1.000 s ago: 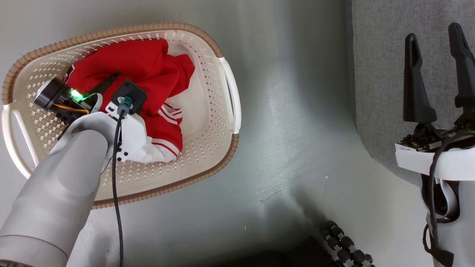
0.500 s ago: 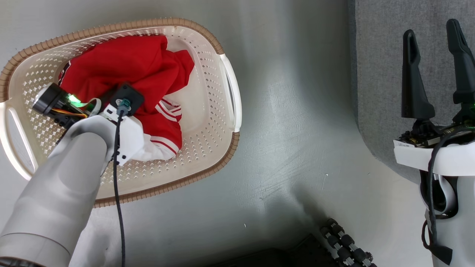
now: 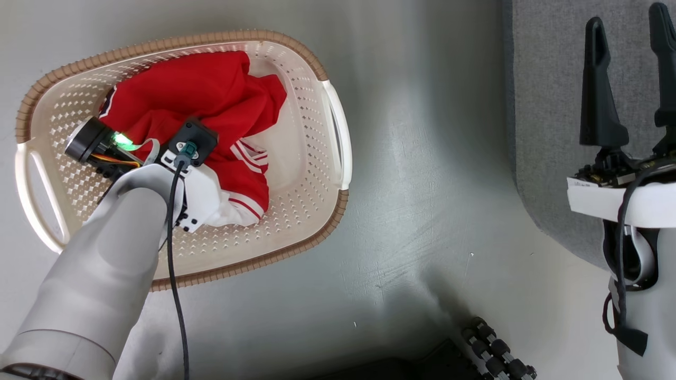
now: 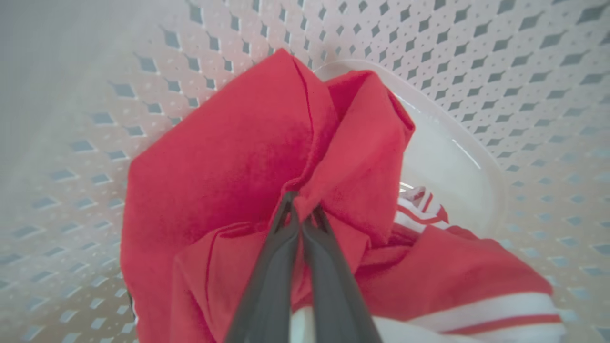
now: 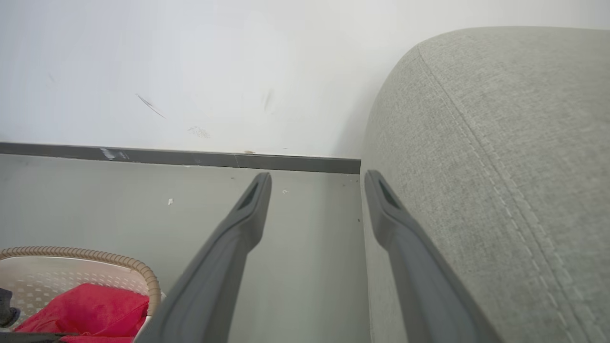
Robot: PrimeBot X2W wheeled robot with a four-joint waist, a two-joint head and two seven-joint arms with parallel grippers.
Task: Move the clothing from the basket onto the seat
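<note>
Lighting bright, diffuse. Sheen on the floor (image 3: 417, 158); soft shadow lower centre. Left wrist view blurs toward its edges.

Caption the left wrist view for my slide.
Fold of red clothing pinched by the left gripper inside the basket.

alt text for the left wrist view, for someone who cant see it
The left gripper is pinched shut on a fold of the red clothing inside the cream perforated basket. White-striped trim shows at lower right.
</note>
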